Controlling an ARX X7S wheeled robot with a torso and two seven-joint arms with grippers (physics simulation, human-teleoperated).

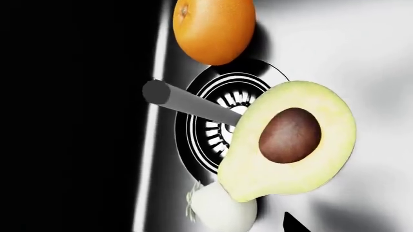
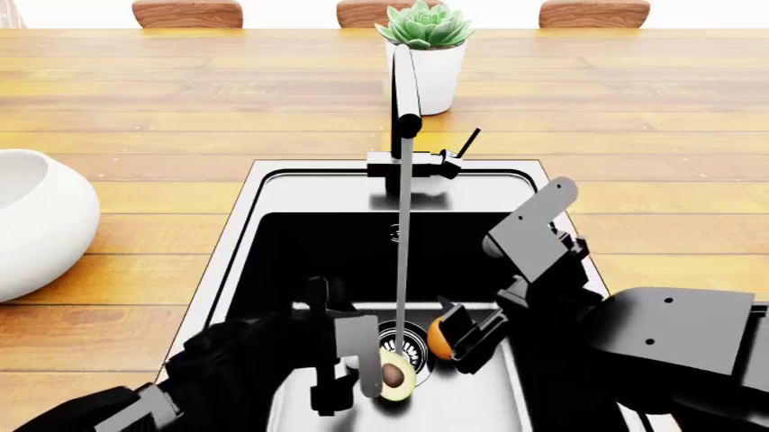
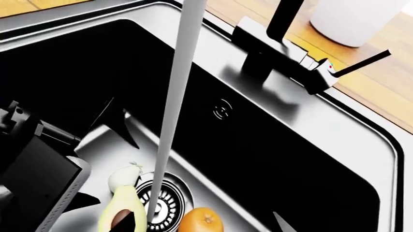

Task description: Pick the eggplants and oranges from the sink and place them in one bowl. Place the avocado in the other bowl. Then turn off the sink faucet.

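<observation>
Halved yellow-green avocado (image 2: 398,375) at drain's 6 o'clock, round orange (image 2: 442,340) at 3. Left hand (image 2: 342,373) fingers apart; right hand (image 2: 474,346) fingers apart too.

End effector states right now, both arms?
Left end effector: open, next to the avocado.
Right end effector: open, at the orange.

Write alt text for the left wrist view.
A halved avocado with a brown pit lies on the steel sink floor, overlapping the round drain. An orange sits beside the drain, a small white eggplant touches the avocado, and a grey water stream hits the drain.
</observation>
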